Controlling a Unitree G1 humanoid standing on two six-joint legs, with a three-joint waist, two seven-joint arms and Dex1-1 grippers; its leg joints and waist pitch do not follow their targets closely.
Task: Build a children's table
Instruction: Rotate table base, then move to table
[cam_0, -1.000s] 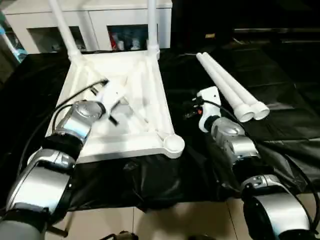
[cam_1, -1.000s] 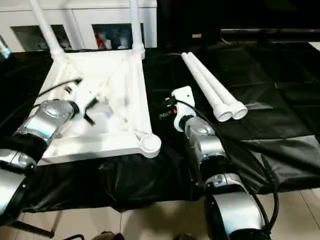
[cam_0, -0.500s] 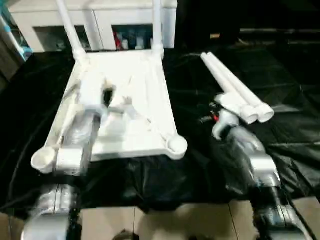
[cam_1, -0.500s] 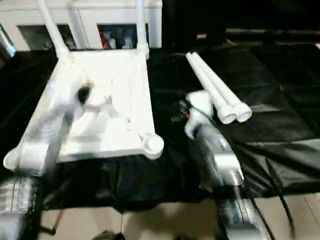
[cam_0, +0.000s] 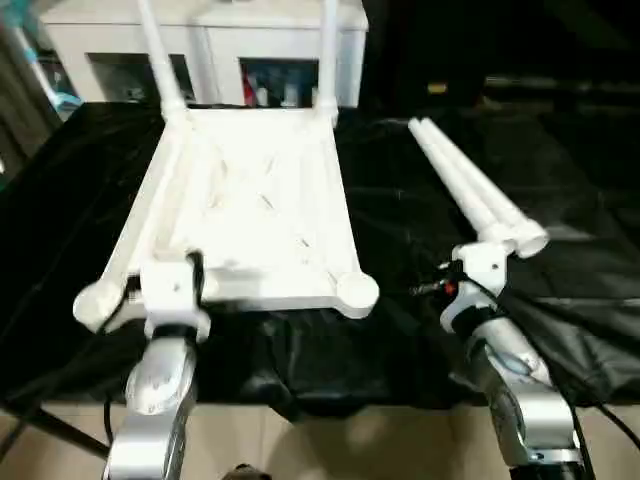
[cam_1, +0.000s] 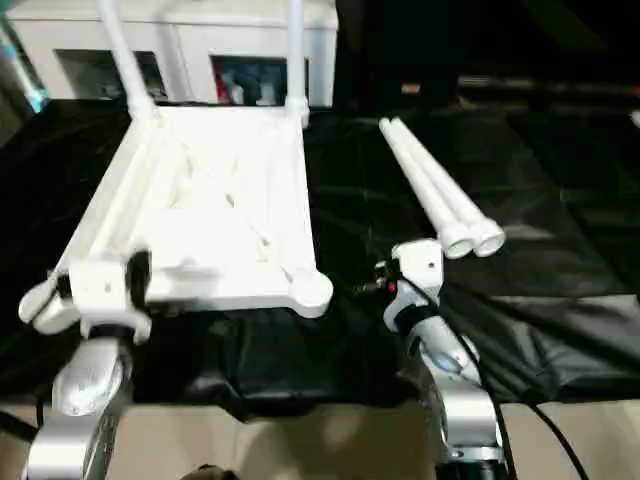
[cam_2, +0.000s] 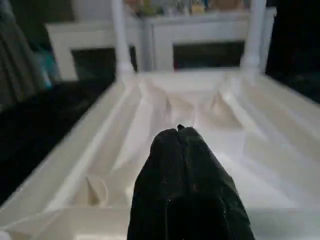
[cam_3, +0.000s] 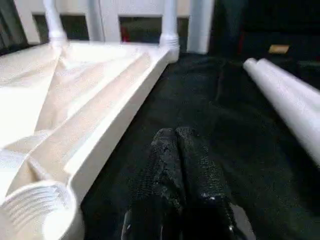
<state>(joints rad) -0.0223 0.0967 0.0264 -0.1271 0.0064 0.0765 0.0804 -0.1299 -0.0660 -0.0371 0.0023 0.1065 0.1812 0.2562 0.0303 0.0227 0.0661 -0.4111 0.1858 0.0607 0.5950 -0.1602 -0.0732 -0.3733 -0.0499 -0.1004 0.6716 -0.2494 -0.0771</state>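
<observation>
Two legs stand upright in the far corner sockets of the children's table, which lies upside down on a black cloth with its ribbed underside facing up. The moulded top runs lengthwise away from the robot toward a white cabinet behind it. Its two near corner sockets are open, and threads show inside the right one. Two loose legs lie side by side, touching, on the cloth to the right of the top, well apart from it; their long axis runs from far left to near right, with the flared ends nearest the robot. The left gripper is clenched with its fingers pressed together, holds nothing, and sits over the near edge of the top by the near left socket. The right gripper is likewise clenched and empty, over the cloth between the top's right rail and the loose legs.
</observation>
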